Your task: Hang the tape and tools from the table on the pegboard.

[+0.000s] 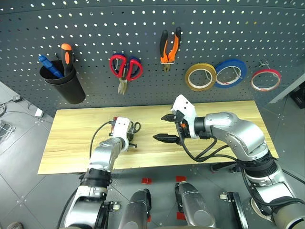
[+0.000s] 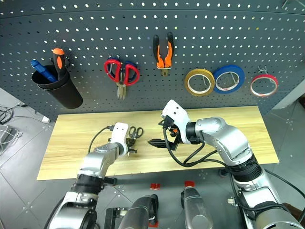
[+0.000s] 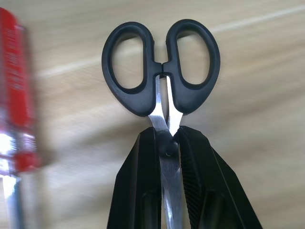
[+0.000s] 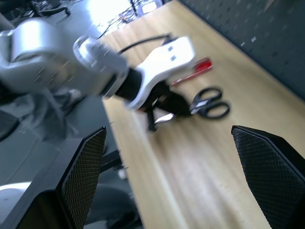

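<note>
Left wrist view: the left gripper [image 3: 169,157] has its fingers clamped on the blades of the black-handled scissors [image 3: 161,81], lying mid-frame on the counter [image 1: 71,138]. The right gripper [image 1: 167,128] hangs open. Gripped on slick metal, the scissors may pivot or slip when lifted.

A grey tiled floor [image 1: 28,191] with pale grout lines runs under and around the furniture, its tiles set at a slant to the view. On the far left, loose cables [image 1: 5,125] lie on the floor beside a small white box [image 1: 38,113]. At the far right edge a pale strip of wall or frame [image 1: 291,88] shows, with something dark [image 1: 299,95] beside it that cannot be made out. Small red blocks [image 1: 147,181] sit on the floor near the front. Light is even and bright, with soft glare on the tiles.
</note>
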You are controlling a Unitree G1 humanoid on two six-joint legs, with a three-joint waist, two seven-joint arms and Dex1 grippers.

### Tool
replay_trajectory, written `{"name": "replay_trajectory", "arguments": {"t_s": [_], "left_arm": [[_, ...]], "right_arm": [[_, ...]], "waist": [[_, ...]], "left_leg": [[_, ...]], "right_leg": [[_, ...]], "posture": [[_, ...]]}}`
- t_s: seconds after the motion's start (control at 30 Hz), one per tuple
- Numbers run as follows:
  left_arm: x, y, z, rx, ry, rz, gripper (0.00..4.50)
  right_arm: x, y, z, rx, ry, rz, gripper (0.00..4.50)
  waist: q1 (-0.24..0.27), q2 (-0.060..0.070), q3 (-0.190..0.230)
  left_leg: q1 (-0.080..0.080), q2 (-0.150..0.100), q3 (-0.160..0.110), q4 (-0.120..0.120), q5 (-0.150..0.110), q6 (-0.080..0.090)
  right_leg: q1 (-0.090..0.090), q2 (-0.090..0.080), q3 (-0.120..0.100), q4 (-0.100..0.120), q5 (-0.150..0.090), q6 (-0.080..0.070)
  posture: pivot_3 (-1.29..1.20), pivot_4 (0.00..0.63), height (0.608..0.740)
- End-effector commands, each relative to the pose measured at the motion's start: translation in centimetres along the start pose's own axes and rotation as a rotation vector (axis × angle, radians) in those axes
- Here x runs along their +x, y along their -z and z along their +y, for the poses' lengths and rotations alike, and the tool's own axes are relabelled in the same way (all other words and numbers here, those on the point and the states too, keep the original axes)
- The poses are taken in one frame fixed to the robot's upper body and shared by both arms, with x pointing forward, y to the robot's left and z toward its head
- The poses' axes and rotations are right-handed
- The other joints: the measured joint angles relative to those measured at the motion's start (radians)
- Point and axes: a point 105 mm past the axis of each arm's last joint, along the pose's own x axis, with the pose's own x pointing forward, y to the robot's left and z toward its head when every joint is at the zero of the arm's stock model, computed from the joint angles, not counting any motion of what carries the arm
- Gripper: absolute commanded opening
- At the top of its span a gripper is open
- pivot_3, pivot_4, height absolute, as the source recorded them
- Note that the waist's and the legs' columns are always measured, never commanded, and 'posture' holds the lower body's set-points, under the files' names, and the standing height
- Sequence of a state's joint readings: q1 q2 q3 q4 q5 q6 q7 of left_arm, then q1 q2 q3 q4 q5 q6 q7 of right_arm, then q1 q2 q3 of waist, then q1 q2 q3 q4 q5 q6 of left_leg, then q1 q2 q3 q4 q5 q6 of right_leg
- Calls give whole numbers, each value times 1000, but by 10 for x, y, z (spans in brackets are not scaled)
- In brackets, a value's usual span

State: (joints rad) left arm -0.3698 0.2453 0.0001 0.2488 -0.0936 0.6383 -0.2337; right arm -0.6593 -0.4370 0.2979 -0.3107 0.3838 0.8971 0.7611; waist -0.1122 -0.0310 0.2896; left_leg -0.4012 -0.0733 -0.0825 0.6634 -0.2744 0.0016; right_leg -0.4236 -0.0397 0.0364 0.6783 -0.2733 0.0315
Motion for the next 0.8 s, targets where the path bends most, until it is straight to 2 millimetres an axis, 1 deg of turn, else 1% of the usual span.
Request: {"name": "replay_trajectory", "arguments": {"t_s": [0.03, 0.1, 0.13, 0.23, 0.33, 0.47, 0.57, 0.67, 0.7, 0.77, 0.8], "left_arm": [[-27, -47, 6, 37, -89, -284, 274], [-41, -53, 6, 54, -148, -367, 274], [-49, -57, 4, 71, -172, -415, 274], [-73, -66, -8, 124, -225, -535, 274], [-91, -74, -15, 180, -270, -619, 274], [-116, -83, -10, 243, -372, -713, 274], [-131, -93, -8, 288, -405, -771, 274], [-144, -108, -12, 349, -394, -842, 274], [-148, -114, -12, 369, -397, -866, 274], [-152, -120, -11, 387, -403, -887, 274], [-154, -127, -11, 400, -404, -909, 274]], "right_arm": [[-8, -12, -9, -192, 114, -69, 4500], [-10, -6, -14, -232, 137, -33, 4500], [-12, -7, -17, -237, 149, -42, 4500], [-17, -23, -24, -263, 194, -129, 4500], [-21, -34, -23, -302, 201, -184, 4500], [-25, -45, -17, -342, 193, -254, 4500], [-28, -51, -14, -354, 196, -301, 4500], [-28, -54, -14, -351, 204, -324, 4500], [-28, -55, -17, -340, 214, -327, 4500], [-28, -55, -19, -326, 224, -330, 4500], [-28, -56, -24, -323, 239, -328, 4500]], "waist": [[0, -1, 1], [0, 0, 1], [0, -1, 1], [-6, -1, 1], [-3, -1, 1], [-4, -1, 1], [-5, -1, 1], [-6, -1, 1], [-6, -1, 1], [-6, -1, 1], [-6, -1, 1]], "left_leg": [[-1, 0, 0, 0, 0, 0], [-1, 0, 0, 0, 0, 0], [-1, 0, 1, 0, 0, 0], [0, 0, 2, -1, 0, 0], [0, 0, 2, -1, 0, 1], [0, 0, 2, 0, -1, 1], [0, 1, 2, -1, -1, 1], [0, 1, 2, -1, -1, 1], [0, 1, 2, -1, -1, 1], [0, 1, 2, 0, -1, 1], [0, 1, 2, 0, -1, 1]], "right_leg": [[-1, 0, 0, 0, 0, 0], [-1, 0, 0, -1, 0, 0], [-1, 0, 1, -1, 0, 0], [0, 0, 2, 0, 0, 0], [0, 0, 1, 0, 0, 0], [0, 0, 1, 0, 0, 0], [0, 1, 1, 0, 0, 0], [0, 1, 1, 0, 0, 0], [0, 1, 1, 0, 0, 0], [0, 1, 1, 0, 0, 0], [0, 1, 1, 0, 0, 0]], "posture": [[-232, 312, 740], [-232, 309, 740], [-233, 307, 740], [-236, 304, 740], [-242, 302, 740], [-258, 301, 740], [-258, 301, 740], [-262, 299, 740], [-259, 299, 740], [-259, 299, 740], [-252, 298, 740]]}}
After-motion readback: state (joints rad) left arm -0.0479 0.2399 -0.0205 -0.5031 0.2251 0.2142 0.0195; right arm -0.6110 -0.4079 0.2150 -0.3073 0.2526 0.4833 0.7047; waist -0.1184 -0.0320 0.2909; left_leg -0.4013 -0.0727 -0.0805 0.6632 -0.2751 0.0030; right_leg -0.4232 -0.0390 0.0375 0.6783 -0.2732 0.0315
